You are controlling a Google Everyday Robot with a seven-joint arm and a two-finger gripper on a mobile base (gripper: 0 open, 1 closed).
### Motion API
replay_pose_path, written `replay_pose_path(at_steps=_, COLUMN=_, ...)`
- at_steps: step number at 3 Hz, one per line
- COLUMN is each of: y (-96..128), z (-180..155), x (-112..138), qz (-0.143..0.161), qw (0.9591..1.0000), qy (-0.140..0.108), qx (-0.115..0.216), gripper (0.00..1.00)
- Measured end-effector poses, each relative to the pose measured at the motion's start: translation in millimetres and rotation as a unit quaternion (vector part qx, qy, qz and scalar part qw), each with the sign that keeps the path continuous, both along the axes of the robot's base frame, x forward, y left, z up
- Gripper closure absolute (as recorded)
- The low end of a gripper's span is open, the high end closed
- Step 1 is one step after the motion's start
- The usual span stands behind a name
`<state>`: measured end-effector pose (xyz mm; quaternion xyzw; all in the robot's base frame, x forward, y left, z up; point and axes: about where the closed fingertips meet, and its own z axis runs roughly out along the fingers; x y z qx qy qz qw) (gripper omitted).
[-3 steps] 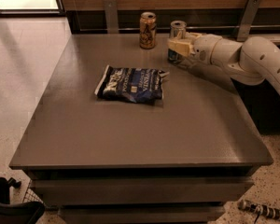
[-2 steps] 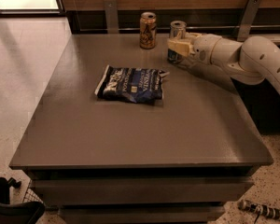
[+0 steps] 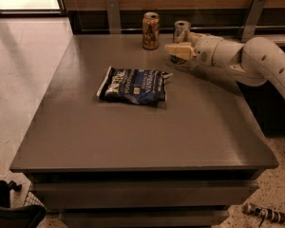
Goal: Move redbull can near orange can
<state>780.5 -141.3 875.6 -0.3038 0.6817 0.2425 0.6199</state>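
Note:
The redbull can (image 3: 182, 31), silver with a shiny top, stands upright at the back of the table (image 3: 133, 137). The orange can (image 3: 150, 31) stands upright about a can's width to its left. My gripper (image 3: 179, 46) reaches in from the right on the white arm (image 3: 247, 58). It sits right at the redbull can and covers the can's lower half. Only the can's top part shows above it.
A dark blue chip bag (image 3: 133, 85) lies flat in the middle of the table, in front of the cans. A wooden wall with metal brackets (image 3: 112, 14) runs behind the table's rear edge. The floor lies to the left and in front.

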Motion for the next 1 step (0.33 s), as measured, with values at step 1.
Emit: replay_pose_path(at_steps=1, y=1.4, z=-0.1, x=0.1, qz=0.001, qw=1.0, qy=0.0, qx=0.0, gripper=0.0)
